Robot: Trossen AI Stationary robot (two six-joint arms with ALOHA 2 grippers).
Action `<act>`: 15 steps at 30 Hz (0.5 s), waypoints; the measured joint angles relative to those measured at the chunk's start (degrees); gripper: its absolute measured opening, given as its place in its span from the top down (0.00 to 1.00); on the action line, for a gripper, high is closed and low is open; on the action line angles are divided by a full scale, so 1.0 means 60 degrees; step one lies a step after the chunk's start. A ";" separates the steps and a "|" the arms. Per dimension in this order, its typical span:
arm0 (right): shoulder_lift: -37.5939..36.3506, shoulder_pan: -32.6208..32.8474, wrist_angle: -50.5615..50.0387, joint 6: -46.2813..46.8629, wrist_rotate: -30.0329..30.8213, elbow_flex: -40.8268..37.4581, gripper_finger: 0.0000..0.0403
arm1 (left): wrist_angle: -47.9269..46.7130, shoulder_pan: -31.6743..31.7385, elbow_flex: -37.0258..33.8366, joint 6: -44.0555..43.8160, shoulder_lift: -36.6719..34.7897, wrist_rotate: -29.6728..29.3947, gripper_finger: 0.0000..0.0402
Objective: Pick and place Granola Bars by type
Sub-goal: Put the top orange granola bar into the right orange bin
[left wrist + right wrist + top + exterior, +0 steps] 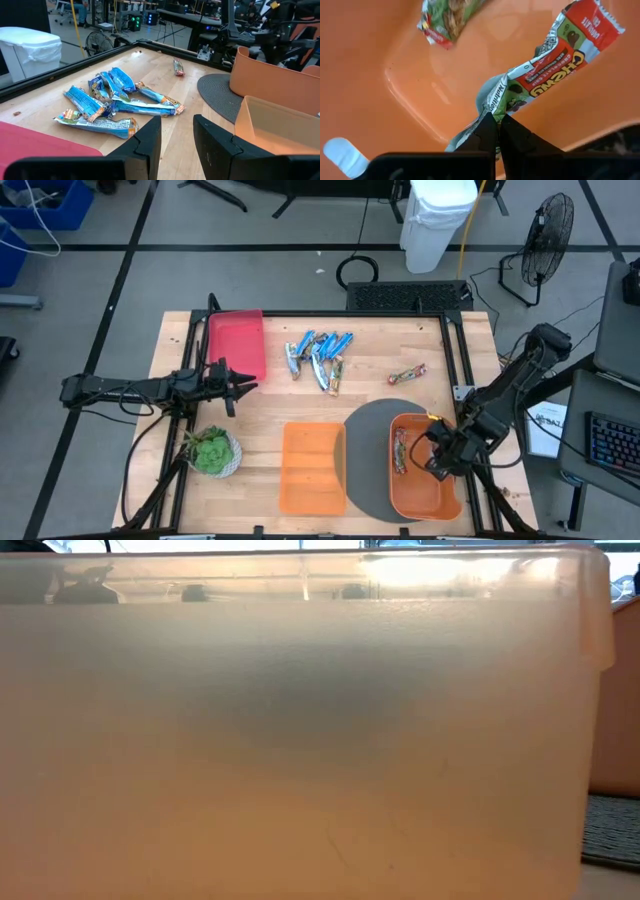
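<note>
Granola bars: one red-wrapped bar (560, 55) is pinched by the right gripper (496, 131) over the round orange bin (445, 502), so that it lands with its own kind.

The right gripper's fingers are closed on the body of that wrapper, letting the bar hang into the bin; another bar of the red sort (400, 451) already lies inside, which I judge is why this bin is the target. Left of and beyond the orange bin, the blue bars (318, 352) sit heaped on the bare wood, unsorted, with a single red bar (407, 374) just beyond the bin. The left gripper (237, 384) waits well left of the bin, its fingers apart and empty, facing the blue heap beside the red tray (237, 340). A square orange bin (312, 466) stands just left of the round one.
</note>
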 joint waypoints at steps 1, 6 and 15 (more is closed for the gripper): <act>0.0002 -0.0044 0.0000 -0.0105 0.0104 0.0000 1.00 | 0.0000 -0.0002 0.0002 0.0000 -0.0003 0.0000 0.71; 0.0000 -0.0346 -0.0004 -0.0817 0.0523 -0.0004 1.00 | 0.0000 -0.0003 0.0001 -0.0001 -0.0002 0.0000 0.71; 0.0002 -0.0844 -0.0004 -0.1773 0.0781 -0.0004 1.00 | 0.0000 0.0000 0.0000 -0.0004 0.0000 0.0000 0.71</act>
